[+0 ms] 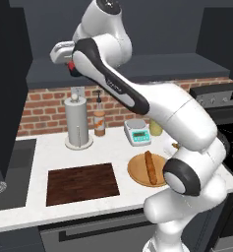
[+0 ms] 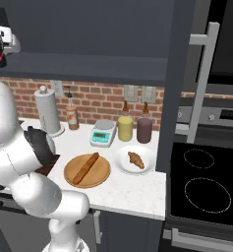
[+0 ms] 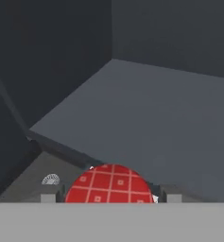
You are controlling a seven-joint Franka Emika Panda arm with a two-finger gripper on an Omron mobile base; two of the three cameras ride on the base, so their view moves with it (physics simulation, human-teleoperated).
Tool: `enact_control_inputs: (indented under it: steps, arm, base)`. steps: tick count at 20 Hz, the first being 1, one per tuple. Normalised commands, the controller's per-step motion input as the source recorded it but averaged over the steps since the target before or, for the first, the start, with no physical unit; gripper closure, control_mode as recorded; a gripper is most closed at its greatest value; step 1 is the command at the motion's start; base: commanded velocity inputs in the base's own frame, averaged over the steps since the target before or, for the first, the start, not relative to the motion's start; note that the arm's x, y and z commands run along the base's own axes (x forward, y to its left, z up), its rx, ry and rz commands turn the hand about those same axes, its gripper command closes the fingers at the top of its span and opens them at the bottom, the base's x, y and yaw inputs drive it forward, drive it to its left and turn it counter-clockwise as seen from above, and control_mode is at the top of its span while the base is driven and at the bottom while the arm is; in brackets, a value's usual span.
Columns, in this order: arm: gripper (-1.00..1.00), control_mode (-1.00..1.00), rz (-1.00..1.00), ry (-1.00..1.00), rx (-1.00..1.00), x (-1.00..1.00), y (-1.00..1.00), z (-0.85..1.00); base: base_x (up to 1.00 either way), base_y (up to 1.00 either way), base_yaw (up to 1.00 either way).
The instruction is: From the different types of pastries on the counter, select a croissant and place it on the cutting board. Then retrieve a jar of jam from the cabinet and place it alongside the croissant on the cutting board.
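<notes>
The white arm rises from its base, bends sharply at the elbow, and reaches up and back toward the cabinet [image 1: 137,69] shelf. The gripper [image 3: 107,197] sits at the shelf's front edge, fingertips closed on the jar of jam [image 3: 108,185].

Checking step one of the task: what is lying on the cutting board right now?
Nothing lies on the visible part of the cutting board. The croissant sits on a white plate instead. The arm covers most of the board in the right base view.
</notes>
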Motion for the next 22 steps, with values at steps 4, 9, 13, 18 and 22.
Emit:
enact_control_inputs:
  steps: [4,9,13,18,22]
  arm:
    - [1.0,-1.0,0.0,-0.03,0.03,-0.83,-0.94,0.0]
    - [1.0,-1.0,0.0,-0.09,0.07,-1.0,-0.84,-0.02]
    - [1.0,-1.0,0.0,-0.16,0.07,-1.0,-0.6,-0.11]
    - [1.0,-1.0,0.0,-0.09,0.08,-1.0,-0.27,-0.23]
    - [1.0,-1.0,0.0,-0.01,0.1,-1.0,-0.06,-0.47]
  base:
    - [0.0,0.0,0.0]
    - [0.0,0.0,0.0]
    - [0.0,0.0,0.0]
    - [0.0,0.0,0.0]
    - [0.0,0.0,0.0]
